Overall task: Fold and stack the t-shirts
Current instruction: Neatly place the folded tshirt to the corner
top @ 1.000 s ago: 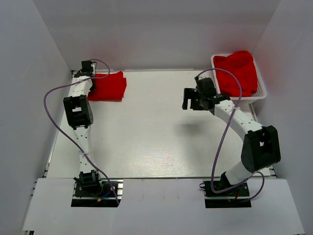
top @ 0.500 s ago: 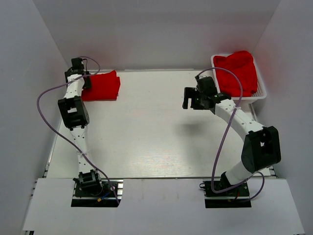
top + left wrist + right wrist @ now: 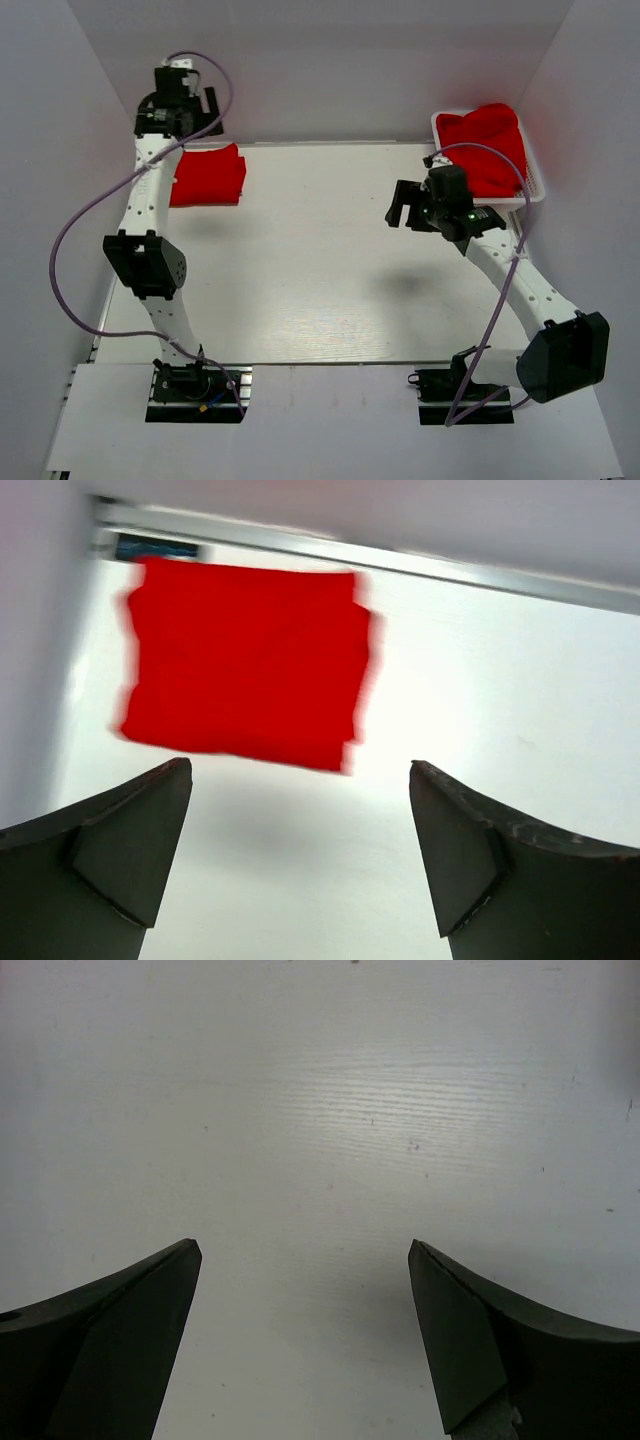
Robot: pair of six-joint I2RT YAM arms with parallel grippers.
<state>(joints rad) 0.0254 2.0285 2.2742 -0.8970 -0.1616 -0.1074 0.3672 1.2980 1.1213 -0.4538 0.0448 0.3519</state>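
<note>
From above: left gripper (image 3: pixel 200 100) raised at the far-left corner, clear of the table (image 3: pixel 320 270), with a folded red t-shirt (image 3: pixel 207 176) lying flat on the surface just on the near side of its fingers, not touching them. Right gripper (image 3: pixel 400 208) over the right half of the table, pointing left. Behind its fingers, at the far-right corner, a white basket (image 3: pixel 537 188) heaped with more red t-shirts (image 3: pixel 485 140).

From the left wrist: two dark fingers (image 3: pixel 110 850) set wide apart along the bottom edge, holding nothing. Folded red t-shirt ahead of the tips, slightly blurred, lying more toward the left finger and well clear of both.

From the right wrist: dark fingers (image 3: pixel 480 1350) likewise spread wide, clamped on nothing, with white table between and beyond them.
</note>
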